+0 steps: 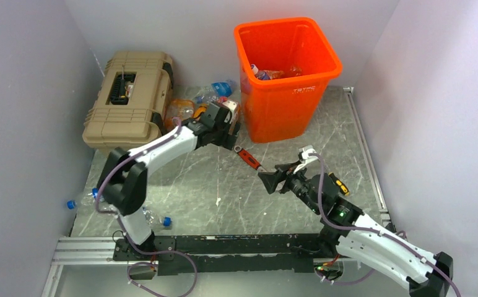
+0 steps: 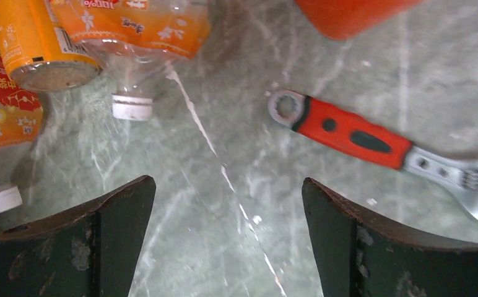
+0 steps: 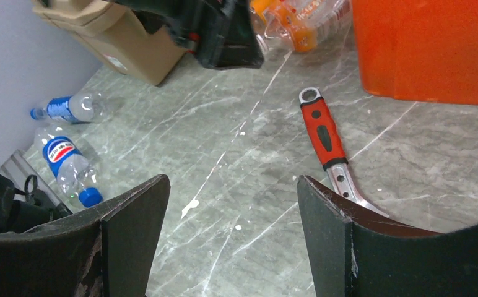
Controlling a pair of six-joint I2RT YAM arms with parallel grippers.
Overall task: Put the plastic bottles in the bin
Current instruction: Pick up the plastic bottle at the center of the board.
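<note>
The orange bin (image 1: 286, 99) stands at the back with a few plastic bottles (image 1: 266, 73) inside. Orange-labelled bottles (image 1: 184, 110) and a blue-capped one (image 1: 217, 90) lie between the bin and the toolbox. My left gripper (image 1: 229, 122) hovers beside that cluster, open and empty (image 2: 229, 185), with orange-labelled bottles (image 2: 131, 28) just ahead of its fingertips. Two blue-labelled bottles (image 3: 69, 164) (image 3: 69, 106) lie at the left wall. My right gripper (image 1: 269, 180) is open over the wrench's metal end, holding nothing.
A red-handled wrench (image 1: 249, 158) lies between the two grippers, showing too in the wrist views (image 2: 348, 133) (image 3: 323, 133). The tan toolbox (image 1: 128, 99) sits at the back left. A yellow-and-black screwdriver (image 1: 338, 184) lies by my right arm. Grey walls close in both sides.
</note>
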